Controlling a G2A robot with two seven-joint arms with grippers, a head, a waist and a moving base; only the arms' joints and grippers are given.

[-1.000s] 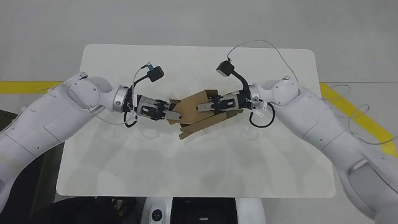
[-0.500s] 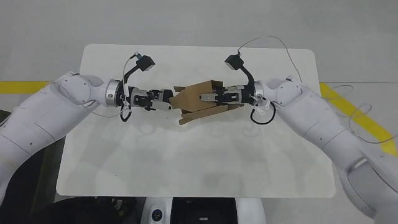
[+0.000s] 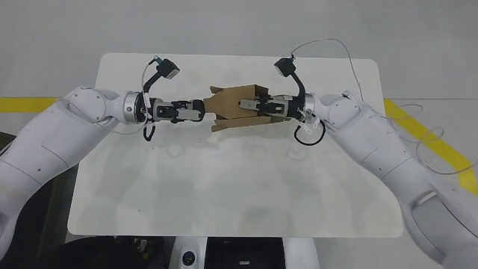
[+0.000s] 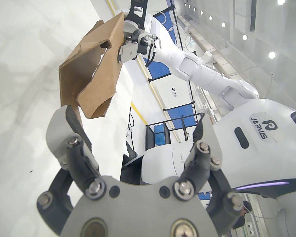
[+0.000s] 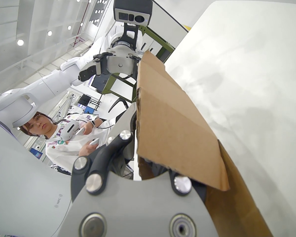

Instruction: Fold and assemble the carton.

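A partly folded brown carton (image 3: 235, 103) hangs in the air over the far middle of the white table (image 3: 224, 194). My right gripper (image 3: 250, 107) is shut on its right end; in the right wrist view a carton panel (image 5: 172, 129) runs out from between the right gripper (image 5: 150, 159) fingers. My left gripper (image 3: 200, 110) is at the carton's left end. In the left wrist view the left gripper (image 4: 135, 127) stands open, one finger (image 4: 69, 122) close to a loose flap of the carton (image 4: 93, 75).
Yellow floor tape (image 3: 22, 104) runs past both sides of the table. Thin cables (image 3: 336, 52) loop above the right arm. A person stands behind the robot, holding handheld controllers.
Both arms have moved toward the table's far side, carrying the carton from the middle. The carton has turned from slanted to nearly level. The left gripper has stayed at its left end.
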